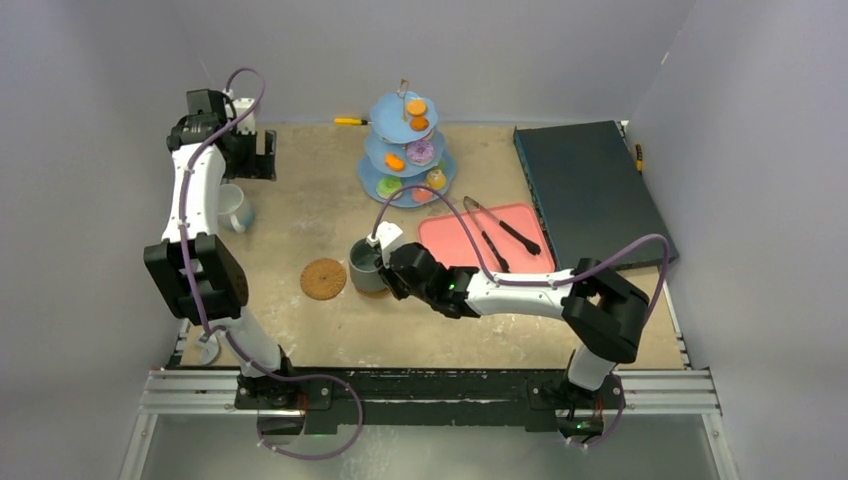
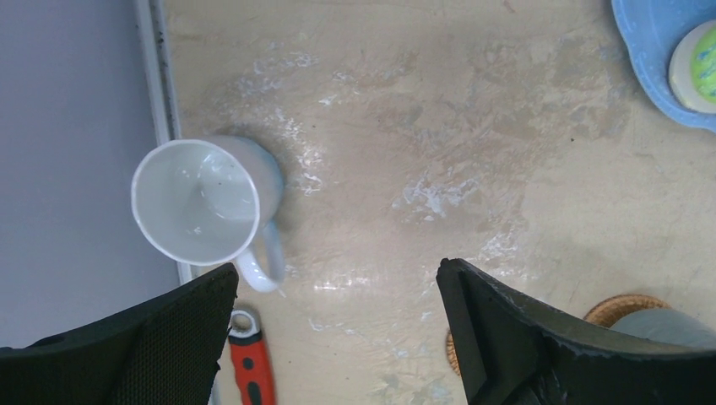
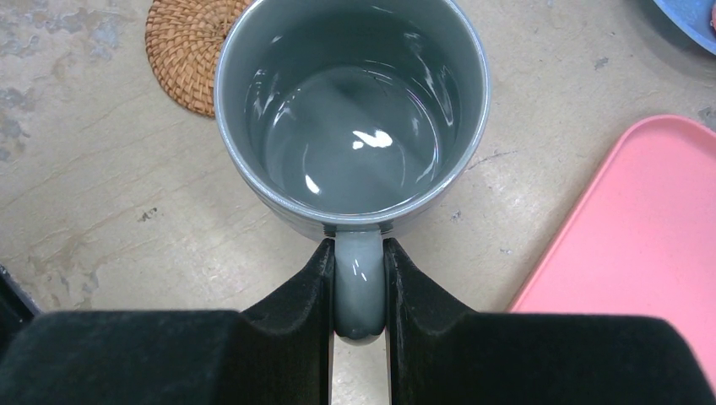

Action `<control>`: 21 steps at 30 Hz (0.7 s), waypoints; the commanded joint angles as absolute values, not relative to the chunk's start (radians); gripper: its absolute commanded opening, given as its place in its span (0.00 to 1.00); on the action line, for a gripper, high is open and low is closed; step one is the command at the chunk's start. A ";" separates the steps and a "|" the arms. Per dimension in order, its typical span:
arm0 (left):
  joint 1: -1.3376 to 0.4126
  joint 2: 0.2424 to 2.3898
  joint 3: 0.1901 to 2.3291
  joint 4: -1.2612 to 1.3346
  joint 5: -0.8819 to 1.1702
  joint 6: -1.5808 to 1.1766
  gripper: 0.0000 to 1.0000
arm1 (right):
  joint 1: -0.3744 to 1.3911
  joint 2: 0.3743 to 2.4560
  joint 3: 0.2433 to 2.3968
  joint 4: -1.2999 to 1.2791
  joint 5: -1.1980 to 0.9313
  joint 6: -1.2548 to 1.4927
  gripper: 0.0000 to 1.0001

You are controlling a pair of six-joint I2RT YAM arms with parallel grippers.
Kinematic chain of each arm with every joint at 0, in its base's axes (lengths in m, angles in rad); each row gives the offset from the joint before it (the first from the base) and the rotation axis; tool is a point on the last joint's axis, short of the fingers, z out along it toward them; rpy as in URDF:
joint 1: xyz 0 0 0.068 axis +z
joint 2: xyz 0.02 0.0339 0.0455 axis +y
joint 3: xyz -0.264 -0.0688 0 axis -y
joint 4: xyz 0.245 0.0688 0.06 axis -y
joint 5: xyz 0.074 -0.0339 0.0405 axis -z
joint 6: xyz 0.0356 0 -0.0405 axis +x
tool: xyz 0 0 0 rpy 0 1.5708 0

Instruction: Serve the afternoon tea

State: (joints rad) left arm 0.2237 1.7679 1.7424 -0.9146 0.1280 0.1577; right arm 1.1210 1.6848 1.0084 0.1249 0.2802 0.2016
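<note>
**Set the grey-green mug down square on its coaster**

Your right gripper is clamped on the handle of the grey-green mug, one finger on each side of the loop. The mug is upright and empty. It stands on the near side of the blue three-tier stand, towards the arm bases. The stand's tiers already carry the small cakes and doughnuts.

In the left wrist view a woven rim shows under the mug, so it looks to be on or just over one coaster. You cannot tell from here whether the base has touched. The bare coaster lies on the same near side of the stand, further to its left.

The job in hand looks like seating this mug.
- Keep it level and lower it gently.
- Check that woven rim shows evenly all round.
- Part the fingers only once the base rests.
- Draw straight back along the line of the handle, so a finger does not twist the mug off centre.

Your left gripper hangs wide open and holds nothing. It is over the white mug, well left of the stand by the worktop edge. That mug probably belongs on the bare coaster.
</note>
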 commanded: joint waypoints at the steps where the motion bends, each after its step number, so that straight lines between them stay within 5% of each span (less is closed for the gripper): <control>1: 0.253 1.738 1.799 -0.942 0.093 0.219 0.90 | 1.124 1.662 1.006 0.272 0.318 0.206 0.00; 13: 0.347 1.762 1.874 -1.007 0.090 0.298 0.92 | 1.136 1.706 1.008 0.230 0.324 0.202 0.01; 21: 0.381 1.769 1.862 -0.995 0.054 0.338 0.92 | 1.140 1.655 1.020 0.193 0.366 0.189 0.60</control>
State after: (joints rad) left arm 0.3622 1.7679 1.8374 -0.9970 0.0864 0.2955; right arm 1.1370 1.7218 0.9882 0.1524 0.3172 0.1982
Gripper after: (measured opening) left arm 0.918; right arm 0.514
